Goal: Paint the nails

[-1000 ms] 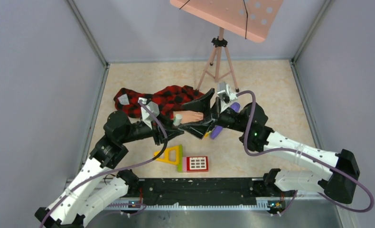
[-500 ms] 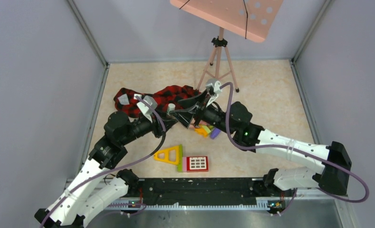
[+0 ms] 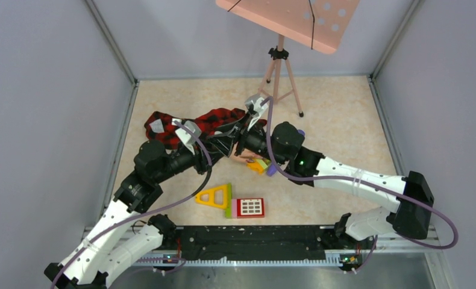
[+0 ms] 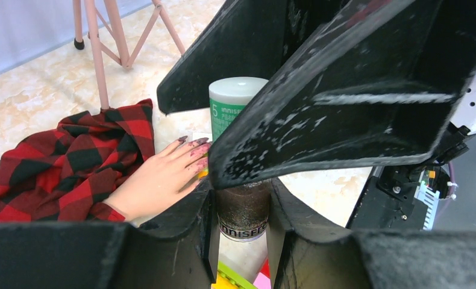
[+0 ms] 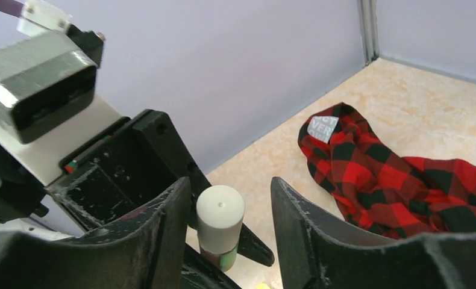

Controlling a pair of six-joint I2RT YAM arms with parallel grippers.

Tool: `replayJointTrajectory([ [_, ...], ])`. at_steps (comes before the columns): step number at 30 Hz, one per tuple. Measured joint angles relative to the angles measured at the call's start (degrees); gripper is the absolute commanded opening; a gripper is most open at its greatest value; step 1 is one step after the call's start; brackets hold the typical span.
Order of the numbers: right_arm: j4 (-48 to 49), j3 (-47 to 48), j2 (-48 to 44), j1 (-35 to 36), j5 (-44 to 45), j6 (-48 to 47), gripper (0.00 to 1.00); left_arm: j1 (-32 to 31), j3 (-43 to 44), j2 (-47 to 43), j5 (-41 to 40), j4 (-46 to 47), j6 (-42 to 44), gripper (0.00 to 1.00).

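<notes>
1. While the left arm [image 3: 133, 186] and right arm [image 3: 350, 177] angled inward, wrists meeting over the surface [image 3: 338, 108], the left claw [image 4: 241, 224] was clamped on the bottle [image 4: 243, 205].
2. The right claw [image 5: 228, 205] straddled its cap [image 5: 220, 214], jaws apart.
3. The nails [image 4: 190, 143] lay beside the bottle, on the mannequin hand [image 4: 157, 180].

Left arm [image 3: 140, 180]: bent, reaching forward and inward
Left gripper [image 4: 241, 194]: clamped on a small bottle [image 4: 242, 227]
Right arm [image 3: 351, 177]: stretched across towards the left one
Right gripper [image 5: 229, 201]: jaws apart, straddling the bottle's top
</notes>
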Motion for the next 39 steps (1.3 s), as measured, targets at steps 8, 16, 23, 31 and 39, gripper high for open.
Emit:
replayJointTrajectory([
  [8, -1.44, 0.83, 0.96, 0.46, -0.37, -0.02, 0.00, 0.04, 0.00, -0.02, -0.52, -0.63, 0.00, 0.00],
  [16, -0.70, -0.90, -0.94, -0.55, -4.85, -1.36, 0.00, 0.26, 0.00, -0.02, 4.09, -0.42, -0.07, 0.00],
  [23, 4.59, -5.73, -5.75, -3.67, -20.04, -1.07, 0.00, 0.13, 0.00, -0.04, 15.56, 2.47, -1.14, 0.00],
  [31, 10.71, -10.03, -8.90, -4.72, -27.08, -0.20, 0.00, -0.24, 0.00, 0.55, 23.69, 5.44, -2.29, 0.00],
  [39, 15.15, -10.99, -9.77, -6.23, -32.37, 0.52, 0.00, -0.11, 0.00, 1.38, 28.00, 6.27, -3.23, 0.00],
])
